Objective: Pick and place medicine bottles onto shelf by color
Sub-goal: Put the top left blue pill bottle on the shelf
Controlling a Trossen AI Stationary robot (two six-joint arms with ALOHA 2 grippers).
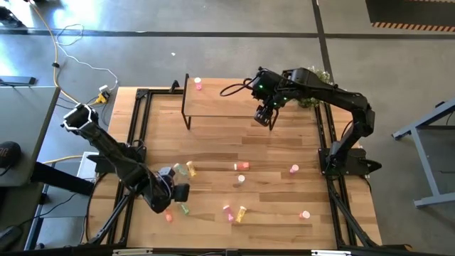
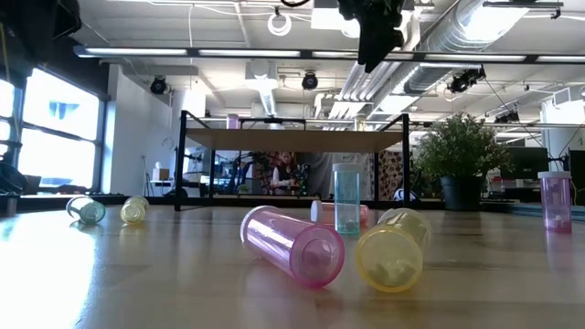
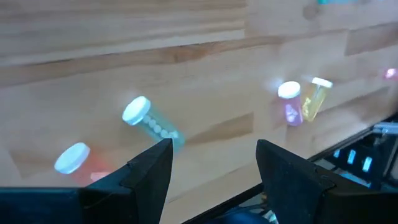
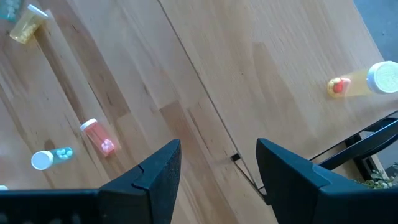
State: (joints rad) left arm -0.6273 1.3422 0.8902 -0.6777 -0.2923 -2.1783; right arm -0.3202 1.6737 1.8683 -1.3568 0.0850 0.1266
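In the high view the low light-wood shelf on thin black legs stands at the upper centre of the frame, with one small pink bottle with a pale cap already on its left end and a yellow-orange one toward its right, hidden by the right arm, while the rest of the tiny capped medicine bottles lie scattered over the wood-plank tabletop toward the lower half. The right gripper hangs over the shelf's right end, its fingers spread apart and holding nothing. The left gripper sits low at the lower left of the frame, fingers likewise parted and empty, close to a lying green bottle and a small red-orange bottle. The main risk, as I judge it, is that these bottles lie on their sides and are round: a finger touching one off-centre would likely roll it away, perhaps toward the near table edge. Green and red-orange lie near each other, so a careless closing could nudge or pinch the wrong colour. A bottle set down tilted on the narrow shelf could topple the pink one.
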